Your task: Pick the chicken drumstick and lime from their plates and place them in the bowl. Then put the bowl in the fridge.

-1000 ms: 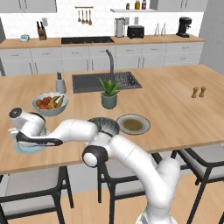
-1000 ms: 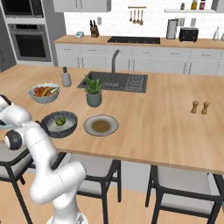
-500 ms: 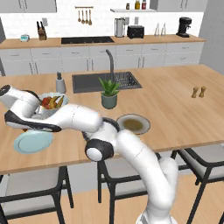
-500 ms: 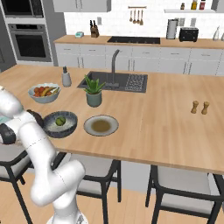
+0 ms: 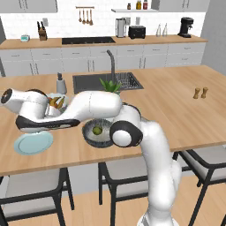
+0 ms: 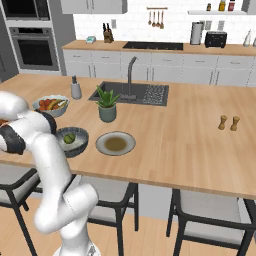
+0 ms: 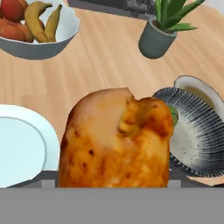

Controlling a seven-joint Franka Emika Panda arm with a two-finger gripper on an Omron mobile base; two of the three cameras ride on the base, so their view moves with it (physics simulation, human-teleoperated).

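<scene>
A: Left base view?
B: Bowl (image 5: 99, 133) holds the lime (image 5: 97, 130); light blue plate (image 5: 33, 143) lies bare beside it.

A: Right base view?
B: Same — lime in bowl.

A: Hand view?
B: Jaws clamped on the chicken drumstick (image 7: 116, 139), long axis along the gripper (image 7: 114, 181); bowl just right.

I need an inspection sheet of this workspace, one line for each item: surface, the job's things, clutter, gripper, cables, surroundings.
Surface: wooden island counter with a built-in sink.
Job's things: chicken drumstick close before the hand camera, off its plate; lime inside the dark bowl; light blue plate bare; grey-rimmed plate brown in the middle.
Clutter: fruit bowl, potted plant, soap bottle, two shakers.
Gripper: holding the drumstick, raised between the blue plate and the dark bowl.
Cables: nothing seen.
Surroundings: wall oven, back counter with toaster, stools under the island.
</scene>
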